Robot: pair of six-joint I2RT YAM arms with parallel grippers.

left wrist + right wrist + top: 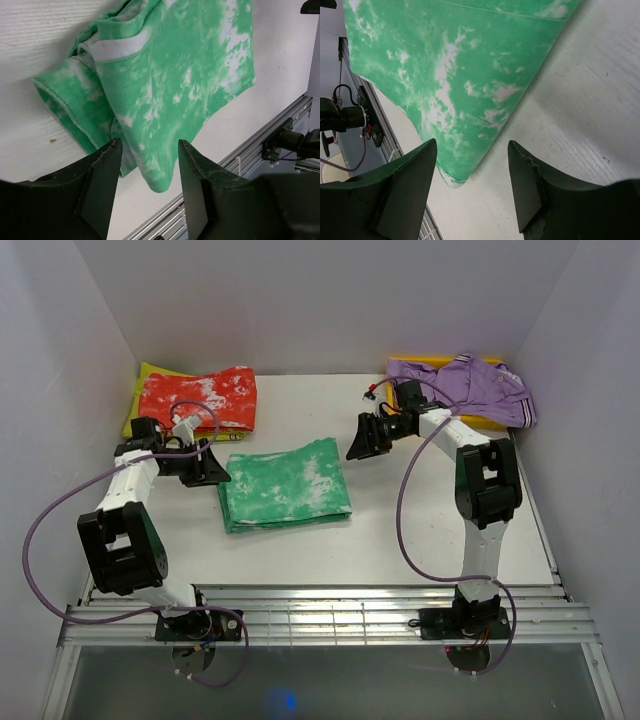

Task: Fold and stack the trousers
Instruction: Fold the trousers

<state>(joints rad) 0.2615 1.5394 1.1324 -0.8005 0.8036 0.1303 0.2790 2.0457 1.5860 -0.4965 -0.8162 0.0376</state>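
Green tie-dye trousers (285, 485) lie folded flat on counter (400, 530), between both tools. Left tool (147, 150) wide, empty, layered corner just below and ahead of it. Right tool (472, 150) also wide, empty, over opposite corner. Probably placed for a two-corner lift onto the stack

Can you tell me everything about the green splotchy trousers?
The trousers are soft cloth, bright green with white tie-dye blotches. They are folded into a flat, roughly square bundle of several layers, with a pale band and stitched hems showing at one edge. They lie in the middle of the white table, between the two arms. The left gripper and right gripper hang open near their edges, holding nothing.
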